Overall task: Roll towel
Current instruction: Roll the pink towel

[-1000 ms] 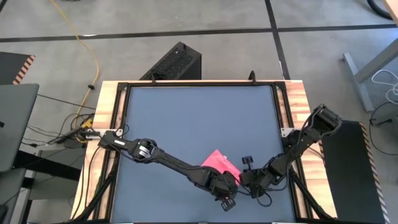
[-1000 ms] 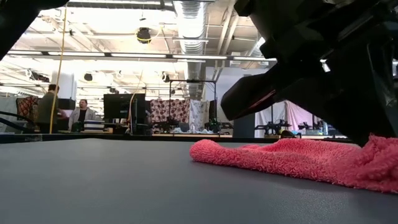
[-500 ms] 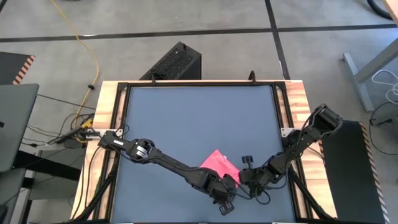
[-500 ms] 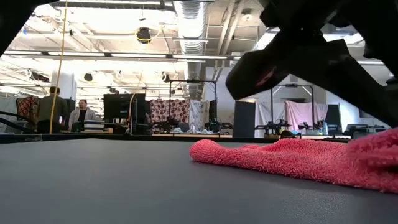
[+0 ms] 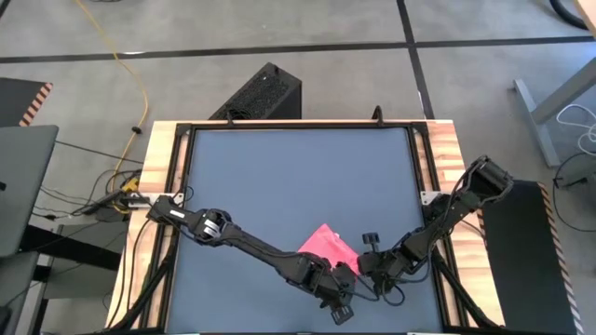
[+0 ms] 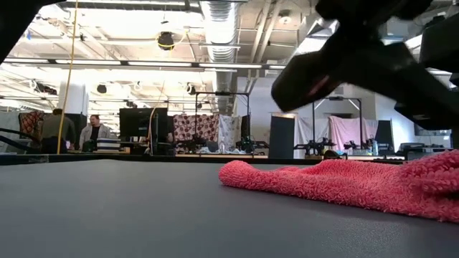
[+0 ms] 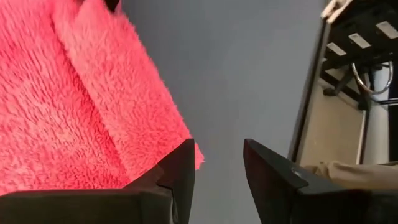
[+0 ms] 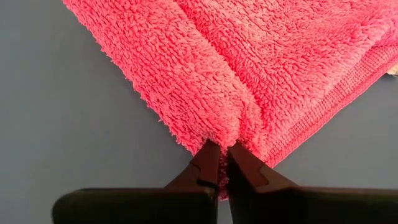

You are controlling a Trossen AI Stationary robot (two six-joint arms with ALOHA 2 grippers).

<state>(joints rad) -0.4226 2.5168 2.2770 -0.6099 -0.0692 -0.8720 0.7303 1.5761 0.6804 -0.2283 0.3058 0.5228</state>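
The bright pink towel (image 5: 324, 244) lies bunched on the dark grey tabletop (image 5: 279, 177), toward its near right part. A raised fold runs along it (image 8: 205, 74). In the low view the towel (image 6: 337, 183) lies flat on the table under the dark arms. My right gripper (image 8: 222, 152) is shut on the towel at its near right edge (image 5: 361, 268). My left gripper (image 7: 219, 155) stands open at the towel's near end (image 5: 340, 300). One of its fingers (image 7: 183, 171) is right beside the towel's edge (image 7: 186, 140). My right gripper pinches the end of the towel's raised fold (image 8: 224, 127) between its two fingertips, several layers gathered together. The rest of the towel lies slack on the table. Whether my left gripper's finger touches the towel's edge, I cannot tell.
Wooden rails (image 5: 158, 167) and a black frame run around the tabletop. A black box (image 5: 261, 93) stands on the floor beyond the far edge, and a laptop (image 5: 19, 186) sits off to the left. Bare tabletop stretches to the far and left. People (image 6: 93, 132) stand far off in the room.
My left gripper has opened and let go of the towel's bunched near end. It has risen off the towel and drawn slightly toward the table's near edge. The released part lies lower and flatter. My right gripper has kept its hold.
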